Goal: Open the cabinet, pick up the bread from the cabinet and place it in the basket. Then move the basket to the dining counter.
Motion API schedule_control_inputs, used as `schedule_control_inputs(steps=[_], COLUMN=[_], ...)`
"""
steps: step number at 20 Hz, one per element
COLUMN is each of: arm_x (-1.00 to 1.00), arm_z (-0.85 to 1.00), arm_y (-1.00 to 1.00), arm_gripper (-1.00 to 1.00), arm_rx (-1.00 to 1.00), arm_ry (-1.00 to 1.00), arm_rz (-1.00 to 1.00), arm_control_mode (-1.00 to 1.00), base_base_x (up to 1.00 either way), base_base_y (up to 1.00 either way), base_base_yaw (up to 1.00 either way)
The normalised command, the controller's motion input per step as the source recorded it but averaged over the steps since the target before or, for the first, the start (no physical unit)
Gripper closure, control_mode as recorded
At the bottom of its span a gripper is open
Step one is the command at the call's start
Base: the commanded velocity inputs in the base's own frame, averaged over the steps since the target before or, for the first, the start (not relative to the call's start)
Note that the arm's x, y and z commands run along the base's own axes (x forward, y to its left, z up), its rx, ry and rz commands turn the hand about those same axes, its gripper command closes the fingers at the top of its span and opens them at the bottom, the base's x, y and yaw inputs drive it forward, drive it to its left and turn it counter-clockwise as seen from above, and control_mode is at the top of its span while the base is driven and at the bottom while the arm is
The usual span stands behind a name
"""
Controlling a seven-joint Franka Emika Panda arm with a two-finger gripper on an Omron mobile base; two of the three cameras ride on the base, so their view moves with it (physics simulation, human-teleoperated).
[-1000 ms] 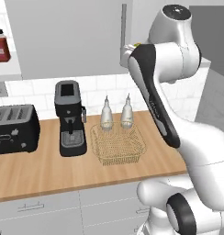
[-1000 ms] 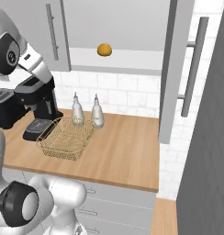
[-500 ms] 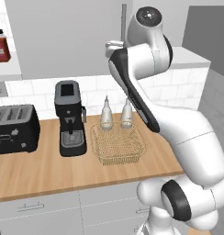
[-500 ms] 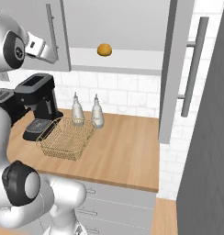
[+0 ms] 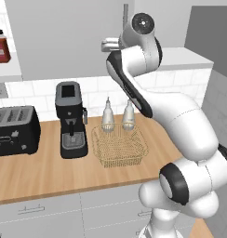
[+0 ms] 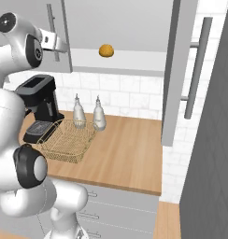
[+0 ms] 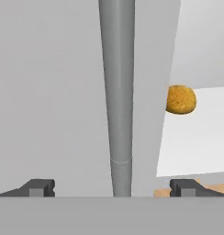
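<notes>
While the cabinet [image 6: 120, 28] stands with its right door [image 6: 179, 70] open, the basket [image 5: 119, 146] sits on the desk [image 6: 125, 154] by two bottles [image 6: 88, 113]; the bread [image 6: 106, 50] lies on the cabinet shelf; the fingers [image 7: 113, 188] are wide apart, either side of the left door's handle [image 7: 117, 92].

In the hand view the closed left door [image 7: 49, 92] is covering part of the bread [image 7: 181, 99], and its bar handle [image 7: 117, 92] is running off the top edge. In the left base view the arm [image 5: 134, 60] is blocking the cabinet [image 5: 64, 37] opening. The toaster [image 5: 13, 130] is being cropped by the left edge there.
</notes>
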Motion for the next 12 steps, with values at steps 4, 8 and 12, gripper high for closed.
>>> schedule_control_inputs(steps=[4,8,12], arm_x=[0.57,0.31,0.29], arm_z=[0.01,0.0,-0.03], arm_y=[0.0,0.0,0.02], arm_gripper=[-1.0,-1.0,-1.0], arm_rx=[-0.07,-0.06,-0.07], arm_ry=[0.0,-0.03,-0.16], arm_rz=[0.09,0.07,0.06], arm_control_mode=[-1.0,-1.0,-1.0], base_base_x=[0.0,0.0,0.0], base_base_y=[0.0,0.0,0.0], base_base_yaw=[0.0,0.0,0.0])
